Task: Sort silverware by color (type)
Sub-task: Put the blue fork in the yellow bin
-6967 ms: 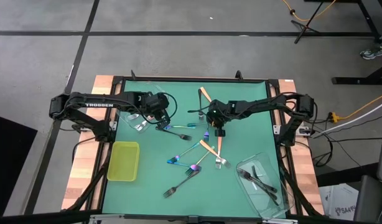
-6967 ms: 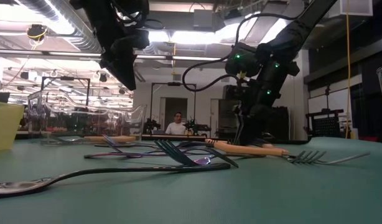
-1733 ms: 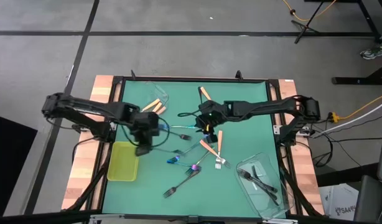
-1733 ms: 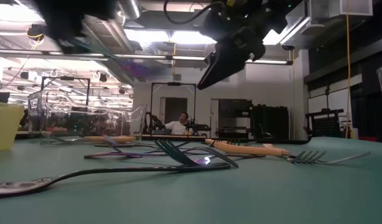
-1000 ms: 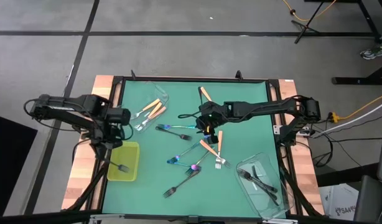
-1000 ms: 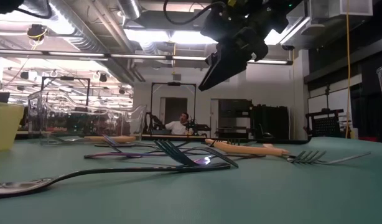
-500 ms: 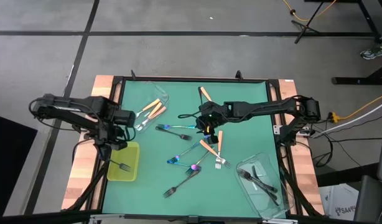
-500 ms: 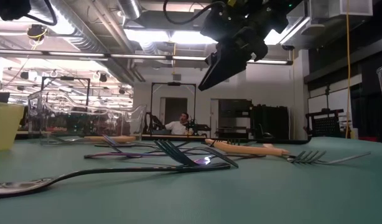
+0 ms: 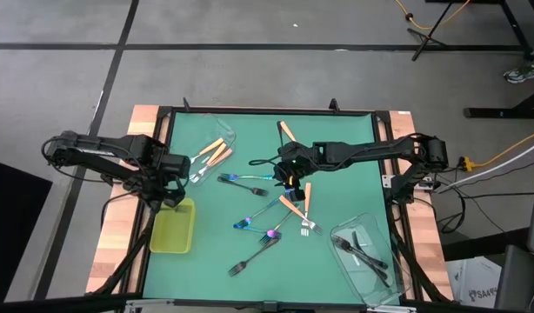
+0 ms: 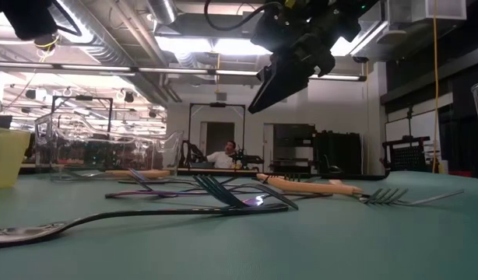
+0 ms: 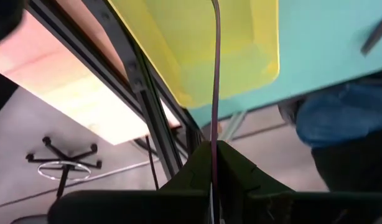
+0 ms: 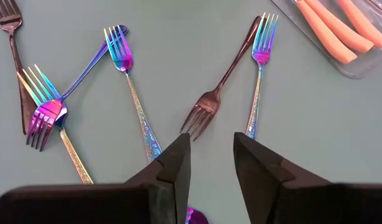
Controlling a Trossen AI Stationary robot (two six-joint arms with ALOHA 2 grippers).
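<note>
My left gripper (image 9: 171, 195) hangs over the far end of the yellow-green tray (image 9: 173, 228), shut on a slim purplish-dark fork (image 11: 214, 74). Its head is out of the left wrist view and only faintly visible in the high view. My right gripper (image 9: 290, 180) hovers open above the loose silverware at mid-table. Under its fingers lie iridescent forks (image 12: 132, 93) and a dark fork (image 12: 211, 99), flat on the green mat. More forks, some orange-handled (image 9: 306, 198), are scattered toward the near edge. My left gripper pinches the fork's thin handle (image 11: 214, 134) between its two fingers (image 11: 200, 163). The handle runs straight out from between the tips, along the fingers, seen edge-on. The fingers slant downward and the fork is lifted clear above the tray (image 11: 197, 50).
A clear tub (image 9: 210, 149) with orange-handled forks stands at the far left of the mat. Another clear tub (image 9: 364, 252) with dark forks is at the near right. A person sits far behind the table in the low view (image 10: 222, 159).
My left gripper has risen and moved toward the near edge, over the tray's far end, and has turned at the wrist. It stays shut on the fork. The fork's head, seen over the tray before, is now only faintly visible beside the gripper in the high view.
</note>
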